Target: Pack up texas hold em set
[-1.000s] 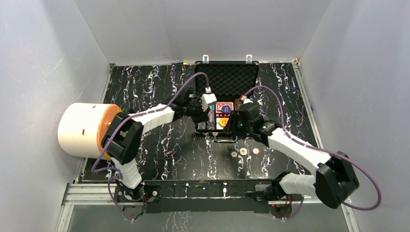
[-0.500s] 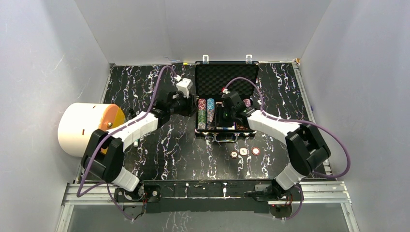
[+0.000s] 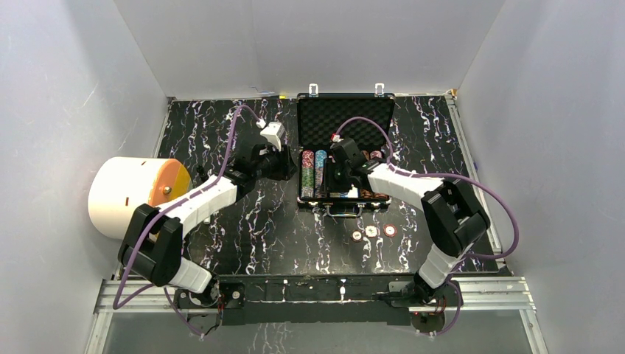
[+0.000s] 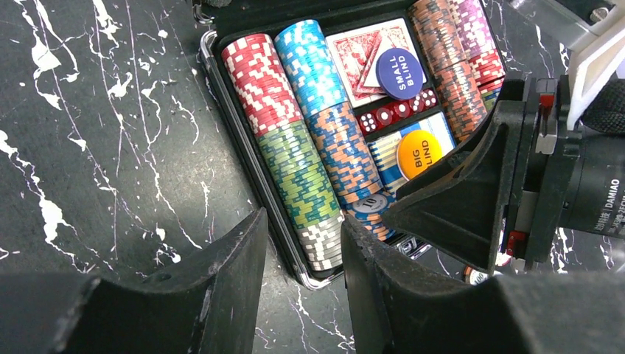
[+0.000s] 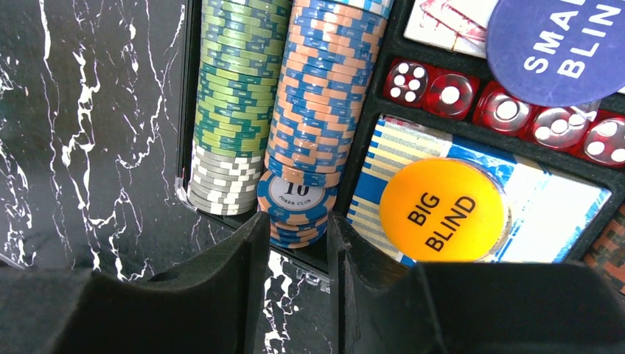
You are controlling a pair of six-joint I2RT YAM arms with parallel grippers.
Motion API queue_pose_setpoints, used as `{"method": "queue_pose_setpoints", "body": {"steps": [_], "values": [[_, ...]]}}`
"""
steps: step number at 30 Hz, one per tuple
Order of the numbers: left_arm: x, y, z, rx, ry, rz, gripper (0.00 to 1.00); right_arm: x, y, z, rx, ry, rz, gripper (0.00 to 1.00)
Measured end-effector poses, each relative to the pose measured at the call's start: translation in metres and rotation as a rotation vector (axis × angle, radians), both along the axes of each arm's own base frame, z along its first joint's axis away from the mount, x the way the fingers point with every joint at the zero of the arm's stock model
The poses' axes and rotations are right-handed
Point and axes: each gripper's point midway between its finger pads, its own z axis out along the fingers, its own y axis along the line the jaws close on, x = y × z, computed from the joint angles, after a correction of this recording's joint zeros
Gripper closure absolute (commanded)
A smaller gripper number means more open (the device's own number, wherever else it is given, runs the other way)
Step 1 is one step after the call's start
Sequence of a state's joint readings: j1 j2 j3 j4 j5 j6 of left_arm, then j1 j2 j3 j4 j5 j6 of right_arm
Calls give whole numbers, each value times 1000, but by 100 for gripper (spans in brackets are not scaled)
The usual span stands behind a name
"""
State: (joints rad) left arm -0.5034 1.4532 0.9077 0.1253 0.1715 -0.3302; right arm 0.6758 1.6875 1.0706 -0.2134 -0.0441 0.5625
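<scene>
The black briefcase (image 3: 344, 147) lies open, its foam lid (image 3: 345, 122) tipped back. Rows of poker chips (image 4: 298, 173) fill its left side. A red card deck (image 4: 361, 51), the blue small-blind button (image 4: 399, 73), red dice (image 4: 394, 114) and the orange big-blind button (image 5: 444, 210) lie in the middle. My left gripper (image 4: 304, 251) hangs open over the table just left of the case, holding nothing. My right gripper (image 5: 295, 236) is open at the near end of the blue-and-orange chip row, whose "10" chip (image 5: 296, 193) sits just beyond its fingertips.
Three loose chips (image 3: 371, 231) lie on the marbled table in front of the case. The big white drum with an orange face (image 3: 129, 198) stands at the far left. Grey walls close in the table on three sides.
The left gripper has pulled back left out of the case and opened. The right gripper has swung from the case's front right to the near end of the chip rows.
</scene>
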Motion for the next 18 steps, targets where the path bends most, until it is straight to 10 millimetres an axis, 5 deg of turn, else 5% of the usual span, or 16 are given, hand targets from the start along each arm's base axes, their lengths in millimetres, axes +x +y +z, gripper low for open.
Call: {"method": "queue_pose_setpoints", "body": {"steps": [18], "values": [[-6, 3, -10, 1, 42, 13, 59, 15, 6, -4, -22, -26, 2, 67]]}}
